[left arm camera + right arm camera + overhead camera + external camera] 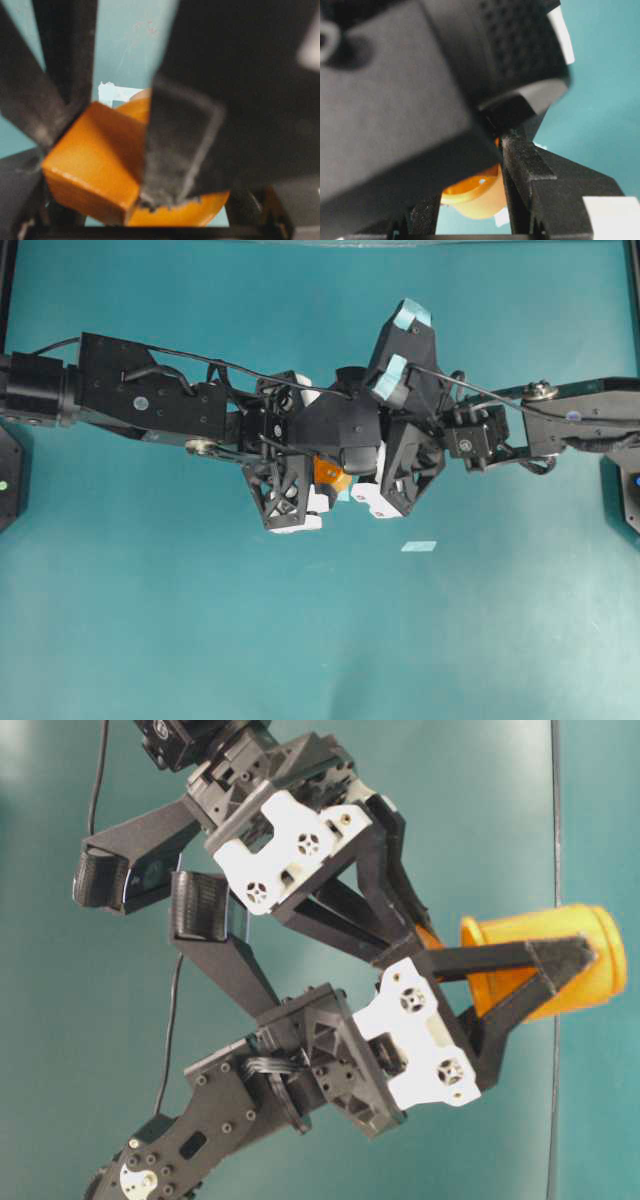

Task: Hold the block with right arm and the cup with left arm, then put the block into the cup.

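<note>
No brand, label or writing could be read anywhere. The two arms met above the middle of the green table. The left gripper was clamped on the cup, its lattice fingers pressing the orange wall from both sides, the cup held off the table. In the left wrist view the block sat just over the cup's rim, pinched between dark fingers of the right gripper. From overhead only a sliver of orange showed between the two grippers. A pale blue tape piece lay on the table, apart from both arms.
</note>
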Robot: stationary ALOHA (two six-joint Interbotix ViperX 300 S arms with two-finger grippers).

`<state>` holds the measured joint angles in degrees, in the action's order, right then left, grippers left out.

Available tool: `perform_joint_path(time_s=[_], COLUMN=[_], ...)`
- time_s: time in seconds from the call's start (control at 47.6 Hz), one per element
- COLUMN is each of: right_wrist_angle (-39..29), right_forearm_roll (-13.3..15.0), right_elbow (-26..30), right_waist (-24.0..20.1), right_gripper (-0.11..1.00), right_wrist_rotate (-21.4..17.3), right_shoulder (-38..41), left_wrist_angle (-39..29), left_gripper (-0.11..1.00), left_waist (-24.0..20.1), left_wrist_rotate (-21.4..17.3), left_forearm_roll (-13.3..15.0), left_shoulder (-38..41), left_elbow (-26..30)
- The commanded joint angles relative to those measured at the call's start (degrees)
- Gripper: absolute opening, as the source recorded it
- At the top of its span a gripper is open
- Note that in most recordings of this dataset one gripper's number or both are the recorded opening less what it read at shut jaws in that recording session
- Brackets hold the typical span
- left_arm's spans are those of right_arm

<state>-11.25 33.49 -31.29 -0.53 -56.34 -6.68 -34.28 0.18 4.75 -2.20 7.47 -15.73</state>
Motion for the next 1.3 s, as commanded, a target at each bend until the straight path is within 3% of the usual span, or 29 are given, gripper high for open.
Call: perform_joint_path(time_s=[0.0, 0.568, 0.799, 1.283], right_wrist_angle=[0.62, 0.44, 0.26, 0.26], right_forearm_roll=[0.18, 0.26, 0.26, 0.26], right_elbow=[0.62, 0.18, 0.26, 0.18], right_waist=[0.09, -0.97, -0.97, -0.97], right_gripper=[0.41, 0.41, 0.54, 0.54], right_wrist_rotate=[0.00, 0.18, 0.09, 0.18], right_shoulder=[-1.67, -1.67, -1.67, -2.02], left_wrist_angle=[0.26, 0.97, 1.32, 0.79], left_gripper=[0.69, 0.69, 0.69, 0.69], left_waist=[-0.18, -1.49, -1.49, -1.49], left_wrist_rotate=[-0.18, -0.26, -0.26, -0.18], left_forearm_roll=[0.00, -0.09, -0.09, -0.09], left_shoulder=[-0.79, -0.79, -0.79, -0.79], left_elbow=[1.49, 1.85, 1.93, 1.67])
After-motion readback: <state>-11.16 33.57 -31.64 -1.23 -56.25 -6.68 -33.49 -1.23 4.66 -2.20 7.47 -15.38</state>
